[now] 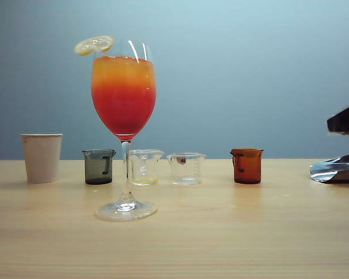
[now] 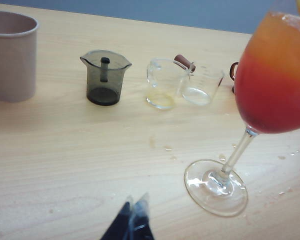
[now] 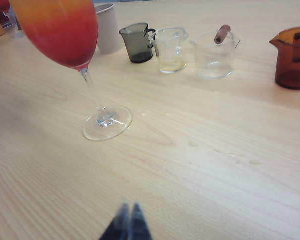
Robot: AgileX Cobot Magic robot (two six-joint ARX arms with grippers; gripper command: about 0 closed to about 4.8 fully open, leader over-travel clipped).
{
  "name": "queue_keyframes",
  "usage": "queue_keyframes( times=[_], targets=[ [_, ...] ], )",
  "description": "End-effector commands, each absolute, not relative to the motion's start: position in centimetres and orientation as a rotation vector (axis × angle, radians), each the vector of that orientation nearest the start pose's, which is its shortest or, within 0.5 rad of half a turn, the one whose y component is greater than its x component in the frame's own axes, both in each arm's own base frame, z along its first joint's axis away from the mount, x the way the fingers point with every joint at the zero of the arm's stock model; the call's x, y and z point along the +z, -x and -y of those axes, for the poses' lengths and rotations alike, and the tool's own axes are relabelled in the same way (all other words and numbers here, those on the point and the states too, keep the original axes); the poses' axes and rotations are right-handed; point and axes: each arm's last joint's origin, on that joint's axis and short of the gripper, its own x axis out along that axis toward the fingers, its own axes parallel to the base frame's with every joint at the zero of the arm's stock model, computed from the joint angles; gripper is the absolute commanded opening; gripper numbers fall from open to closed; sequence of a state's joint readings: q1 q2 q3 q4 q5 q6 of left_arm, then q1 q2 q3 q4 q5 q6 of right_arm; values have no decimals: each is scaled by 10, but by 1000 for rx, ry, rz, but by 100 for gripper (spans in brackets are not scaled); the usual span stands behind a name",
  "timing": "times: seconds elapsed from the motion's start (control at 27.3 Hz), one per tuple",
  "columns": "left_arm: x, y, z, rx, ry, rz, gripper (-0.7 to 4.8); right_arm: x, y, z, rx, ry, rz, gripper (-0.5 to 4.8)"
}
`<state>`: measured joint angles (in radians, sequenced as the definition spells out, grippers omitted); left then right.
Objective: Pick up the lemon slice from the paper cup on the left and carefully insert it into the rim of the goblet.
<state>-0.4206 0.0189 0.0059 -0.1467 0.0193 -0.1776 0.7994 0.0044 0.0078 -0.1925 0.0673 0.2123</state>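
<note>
Lemon slice (image 1: 94,45) sits on the rim of the goblet (image 1: 124,104), tilted, most of it hanging outside the bowl. Seat looks shallow; my guess is a small knock to the glass could tip it off or drop it into the drink.

Goblet stands on a narrow foot toward the front of the surface (image 1: 221,244), full nearly to the rim, so top-heavy. Wet spots show around the foot in the left wrist view; the foot may slide if nudged.

Paper cup (image 1: 42,157) stands near the back left of the surface, then a row of small beakers (image 1: 143,167) along the back.

Left claw (image 2: 134,202) is held back, away from the goblet's foot, clenched, holding nothing. Right claw (image 3: 128,207) likewise clenched and bare, further from the foot. A careless sweep by either arm is the main risk to the stem.
</note>
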Motion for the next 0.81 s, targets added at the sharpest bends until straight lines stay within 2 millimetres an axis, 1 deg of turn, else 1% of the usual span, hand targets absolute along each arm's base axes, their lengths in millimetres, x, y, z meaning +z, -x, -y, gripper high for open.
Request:
queue_keyframes(
  times=[0.04,0.4,0.51,0.59,0.73,0.81],
  targets=[
    [152,-88,41,-453,162,-194,-5,148,-68,-67,700,-117,-250,22],
    [152,-88,41,-450,161,-193,-5,148,-69,-66,697,-119,-250,22],
    [152,-89,39,-438,165,-186,-5,147,-72,-62,644,-125,-248,22],
    [152,-92,31,-389,176,-183,-5,147,-79,-55,540,-142,-227,22],
    [153,-96,3,-109,199,-142,-5,147,-89,-36,316,-164,-207,22],
    [153,-96,-4,-25,204,-138,-5,147,-91,-30,247,-171,-200,22]
  ],
)
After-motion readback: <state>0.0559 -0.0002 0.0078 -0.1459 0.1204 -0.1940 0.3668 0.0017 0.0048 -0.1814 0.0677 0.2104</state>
